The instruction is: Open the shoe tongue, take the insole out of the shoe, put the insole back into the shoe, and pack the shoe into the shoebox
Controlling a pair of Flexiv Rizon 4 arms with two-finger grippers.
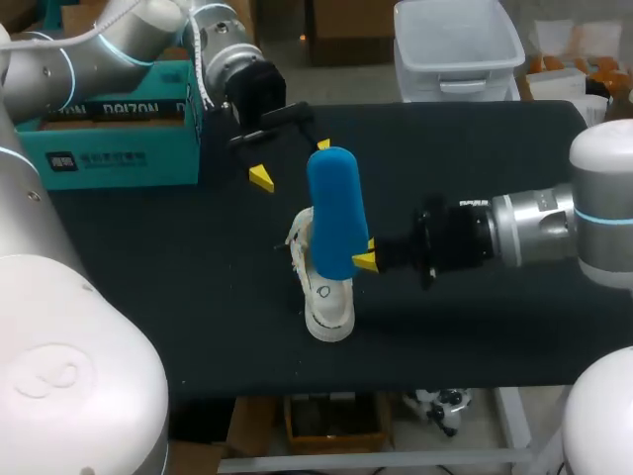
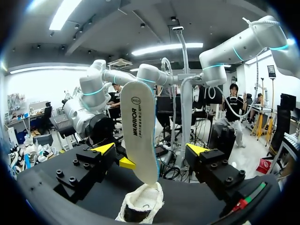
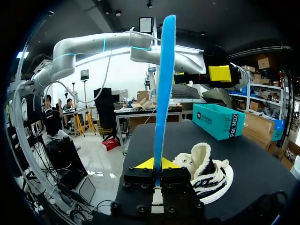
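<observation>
White shoe (image 1: 328, 302) stood on the black table (image 1: 148, 267) near the middle of the near edge, opening up. A blue insole (image 1: 336, 213) stood upright over it with its lower end at the shoe's opening. Couldn't tell whether the tip was inside or touching. Most of the insole was above the shoe.

The right gripper (image 1: 364, 259), on the arm from the table's right edge, had its fingers clamped on the insole's lower part from both sides. The right wrist view showed the insole edge-on between the yellow tips, with the shoe just beside the gripper.

Farther back, the left gripper (image 1: 292, 161) hung over the table with its fingers spread wide and nothing between them. The insole was ahead of it and apart.

The teal shoebox (image 1: 119, 139) sat at the far left corner. The left arm (image 1: 109, 45) crossed above it, and the box's inside could not be made out.
</observation>
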